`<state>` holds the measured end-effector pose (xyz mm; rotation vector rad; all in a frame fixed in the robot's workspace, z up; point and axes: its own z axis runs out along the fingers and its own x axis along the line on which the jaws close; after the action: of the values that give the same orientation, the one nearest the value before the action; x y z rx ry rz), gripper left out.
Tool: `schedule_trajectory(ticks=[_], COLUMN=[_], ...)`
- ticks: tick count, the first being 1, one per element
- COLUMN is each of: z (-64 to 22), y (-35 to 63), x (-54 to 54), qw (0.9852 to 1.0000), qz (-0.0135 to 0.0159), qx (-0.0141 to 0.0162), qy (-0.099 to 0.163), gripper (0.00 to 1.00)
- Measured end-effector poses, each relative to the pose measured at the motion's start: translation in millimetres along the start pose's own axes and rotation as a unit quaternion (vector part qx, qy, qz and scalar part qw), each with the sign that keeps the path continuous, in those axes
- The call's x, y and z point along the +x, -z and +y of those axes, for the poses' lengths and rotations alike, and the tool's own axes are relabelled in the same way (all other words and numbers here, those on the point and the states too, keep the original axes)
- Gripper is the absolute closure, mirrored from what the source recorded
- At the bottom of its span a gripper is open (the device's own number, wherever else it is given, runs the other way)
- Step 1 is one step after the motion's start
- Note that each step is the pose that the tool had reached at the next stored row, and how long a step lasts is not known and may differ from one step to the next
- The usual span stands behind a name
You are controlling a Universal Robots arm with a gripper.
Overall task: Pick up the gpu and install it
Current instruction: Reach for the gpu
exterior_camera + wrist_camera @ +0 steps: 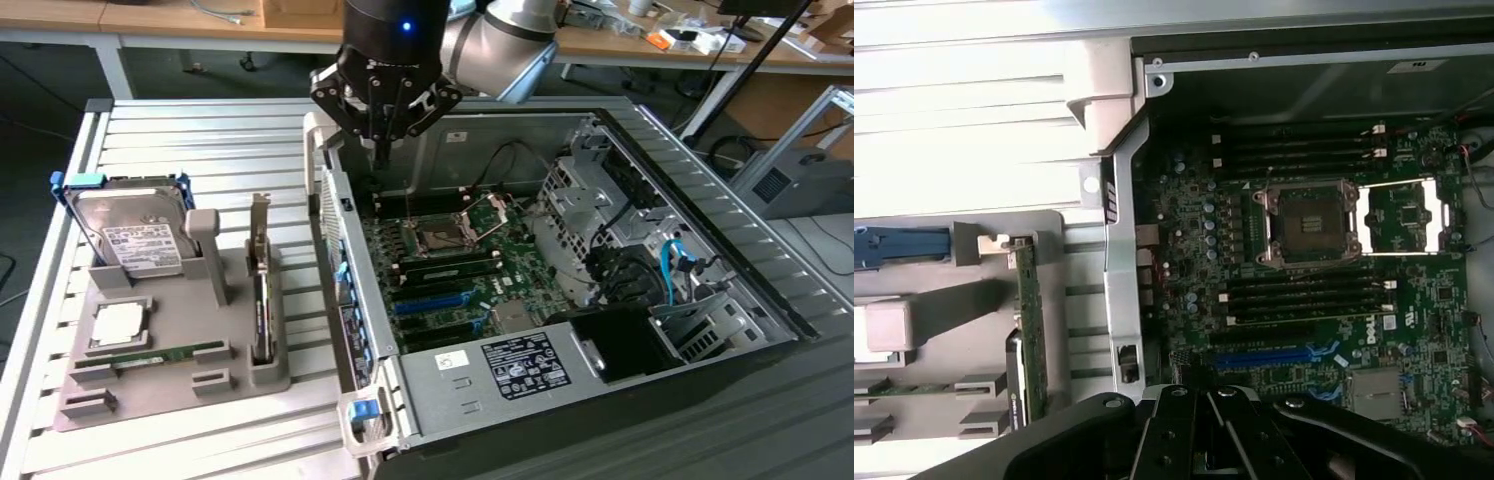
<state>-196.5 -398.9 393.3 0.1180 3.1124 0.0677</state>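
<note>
The gpu (263, 300), a thin flat card with a dark face and a silver metal bracket at its end, still stands on edge in the moulded grey plastic holder (160, 400). That holder sits just beside the open silver computer case (727, 215), on the exterior view's left of it, on the slatted metal counter (200, 140). Nothing is touching the card.

Inside the case, the blue expansion slots (434, 303) on the green motherboard (461, 265) look bare, with no card seated there.

The black robot hand (380, 155) hangs above the case, over the wall nearest the holder. Its fingers are drawn together and there is nothing between them. It is well apart from the card.

Further out from the case than the gpu, the silver hard drive with a white label (134, 245) and the slim green memory stick (154, 356) rest in their own places in the holder.

By my reckoning the job has barely begun. The card has not been picked up, so both the pick and the fitting are left to do.
</note>
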Motion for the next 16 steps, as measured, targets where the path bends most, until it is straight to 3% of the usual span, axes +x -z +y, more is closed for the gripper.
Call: schedule_trajectory(ticks=[16], z=[-0.9], y=[0.4], x=[12.2], qw=[1.0000], qz=[0.0000], qx=[0.0000], qy=[0.000], gripper=[0.89])
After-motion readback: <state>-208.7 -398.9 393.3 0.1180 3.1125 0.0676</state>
